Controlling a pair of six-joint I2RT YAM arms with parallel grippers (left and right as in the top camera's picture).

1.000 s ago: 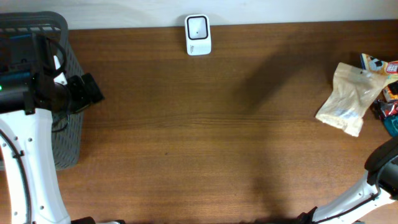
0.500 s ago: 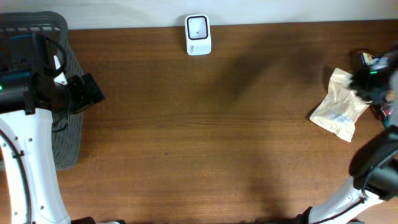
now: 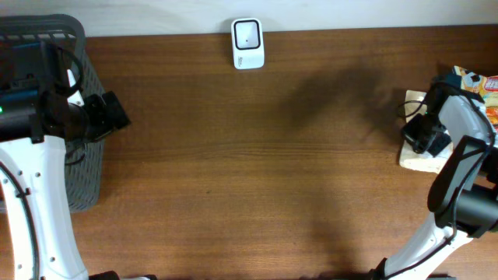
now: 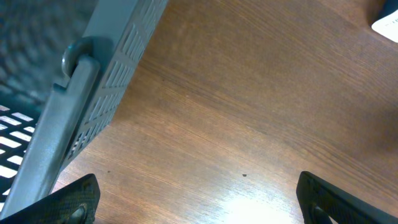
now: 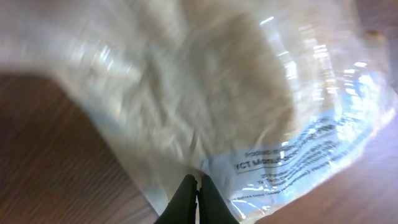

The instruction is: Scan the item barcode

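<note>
Brown wood-grain table [image 3: 249,171], grey slotted basket [image 3: 87,179], white scanner [image 3: 247,43], pale beige pouch [image 5: 205,81] with blue-white label [image 5: 298,162].

Looks like a mock shop checkout: barcode scanner [image 3: 247,43] at 12 o'clock on wood worktop [image 3: 249,179], grey plastic shop basket [image 3: 84,183] at 9, pkgd snack packs [image 3: 476,80] at 3.

On the table [image 3: 249,179], the basket [image 3: 84,183] stands at the left edge with the left gripper [image 4: 199,204] just beside its right wall, the scanner [image 3: 247,43] sits mid-back, and the bag [image 3: 414,160] lies far right under the right gripper [image 5: 197,184], packets [image 3: 476,81] just behind.
</note>
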